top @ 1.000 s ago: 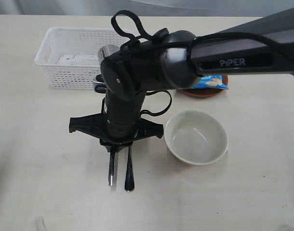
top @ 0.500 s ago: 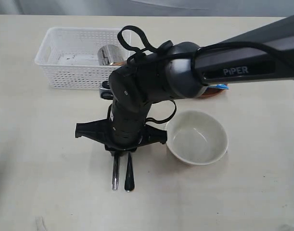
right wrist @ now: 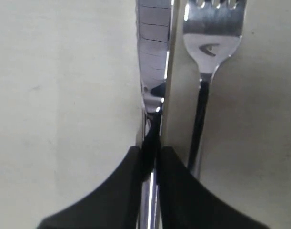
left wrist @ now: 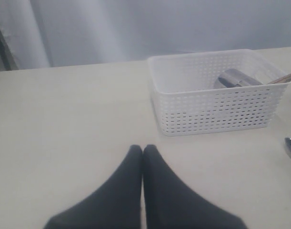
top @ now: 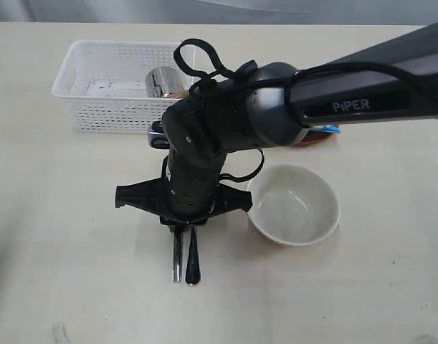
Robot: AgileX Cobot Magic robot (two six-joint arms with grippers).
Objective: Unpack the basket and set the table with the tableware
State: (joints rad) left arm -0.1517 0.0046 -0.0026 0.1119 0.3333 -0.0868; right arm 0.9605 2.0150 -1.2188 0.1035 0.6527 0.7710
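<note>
Right gripper [right wrist: 150, 155] clamped the knife [right wrist: 154, 71] beside the fork [right wrist: 213, 38], apparently to lay it parallel; left gripper [left wrist: 143, 152] closed, empty.

Lab-type setup: bare table [top: 61, 287], grey curtain [left wrist: 135, 28] behind (PiPER-marked robot arm [top: 362, 100]).

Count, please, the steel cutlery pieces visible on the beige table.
2: the steel knife, pinched in the right gripper, and the steel fork alongside it, both near the cream round bowl. The arm may hide others.
</note>
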